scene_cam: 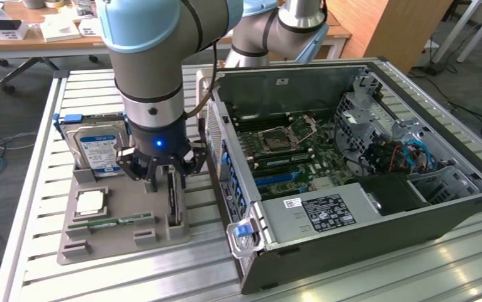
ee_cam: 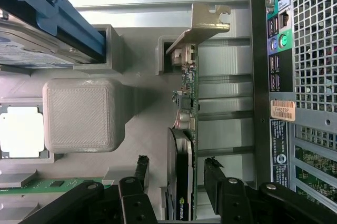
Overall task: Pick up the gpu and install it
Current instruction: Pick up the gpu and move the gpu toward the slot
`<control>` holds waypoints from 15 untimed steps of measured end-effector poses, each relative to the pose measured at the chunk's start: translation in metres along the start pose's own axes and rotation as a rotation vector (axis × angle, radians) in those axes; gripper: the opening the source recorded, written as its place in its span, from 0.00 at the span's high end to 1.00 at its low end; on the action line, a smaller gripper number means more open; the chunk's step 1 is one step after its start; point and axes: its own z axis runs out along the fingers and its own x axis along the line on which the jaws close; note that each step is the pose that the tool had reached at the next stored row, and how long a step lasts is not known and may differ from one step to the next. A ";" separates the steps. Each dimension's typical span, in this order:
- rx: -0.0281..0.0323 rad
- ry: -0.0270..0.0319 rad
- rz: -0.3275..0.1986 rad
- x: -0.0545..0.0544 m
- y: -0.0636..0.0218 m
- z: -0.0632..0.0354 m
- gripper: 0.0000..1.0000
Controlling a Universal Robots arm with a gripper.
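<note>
The gpu [scene_cam: 173, 202] stands on edge in a slot of the grey holder [scene_cam: 123, 244], beside the open computer case [scene_cam: 367, 207]. In the wrist view the gpu [ee_cam: 185, 129] shows its green board edge, a dark cooler face and a pale metal bracket [ee_cam: 202, 21] at the far end. My gripper [scene_cam: 163, 178] hangs straight down over the card. It is open [ee_cam: 176, 167], with one black finger [ee_cam: 217, 182] on each side of the card. A gap shows between each finger and the card.
The holder also carries a blue-labelled hard drive [scene_cam: 98, 148], a CPU [scene_cam: 90, 201] and a RAM stick [scene_cam: 111, 222]. The case's motherboard [scene_cam: 287, 148] lies exposed, with its rear panel [ee_cam: 295, 76] close beside the gpu. All stands on a slatted metal table [scene_cam: 82, 94].
</note>
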 end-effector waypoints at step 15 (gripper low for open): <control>0.0000 0.0000 0.000 0.000 -0.0001 0.0032 0.45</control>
